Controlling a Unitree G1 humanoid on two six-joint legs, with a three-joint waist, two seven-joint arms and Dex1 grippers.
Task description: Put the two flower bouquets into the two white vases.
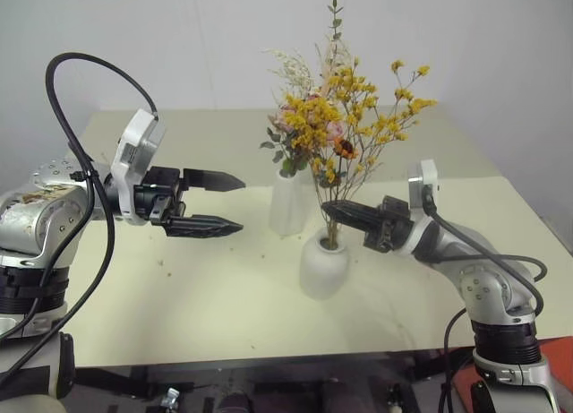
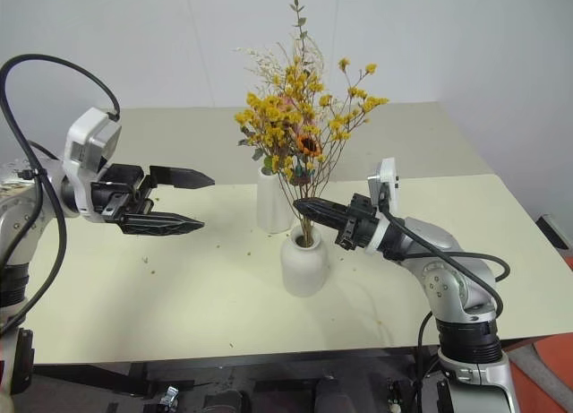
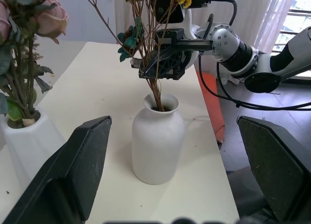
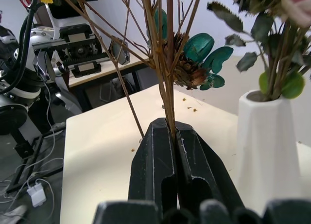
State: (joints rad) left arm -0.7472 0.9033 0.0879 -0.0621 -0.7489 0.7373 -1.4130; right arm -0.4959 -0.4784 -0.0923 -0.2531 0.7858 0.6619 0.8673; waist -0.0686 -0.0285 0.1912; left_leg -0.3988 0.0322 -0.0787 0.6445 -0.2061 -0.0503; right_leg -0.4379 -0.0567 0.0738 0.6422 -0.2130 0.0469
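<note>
Clenched on the thin brown stems of the yellow-orange spray (image 1: 358, 108), the right gripper's (image 2: 306, 207) jaws pinch them just above the mouth of the squat white vase (image 2: 304, 262), with the stem ends already down inside its neck. From that grip the spray runs upright, its long axis close to vertical, fanning out well above the jaws into many tiny yellow blossoms. Directly under the right jaws the squat vase stands upright on the surface (image 1: 206, 296).

Just beyond the right jaws, behind the squat vase, stands the tall tapered white vase (image 1: 288, 202), holding the pink rose bouquet (image 3: 29, 44); its stems also point straight up, and its beige sprigs and green leaves rise behind the yellow blossoms, so the two bunches overlap in the head views.

Across from the right jaws, well apart from both vases, the left gripper (image 1: 235, 203) hangs level over the surface with its jaws spread wide and nothing between them, tips aimed toward the vases.

Counted: two vases, two bouquets, two grippers.

The surface is a pale cream tabletop dotted with small crumbs of plant debris near the vases. A plain white wall (image 1: 179, 46) backs it; the left wrist view shows curtains and a window behind the right arm.
</note>
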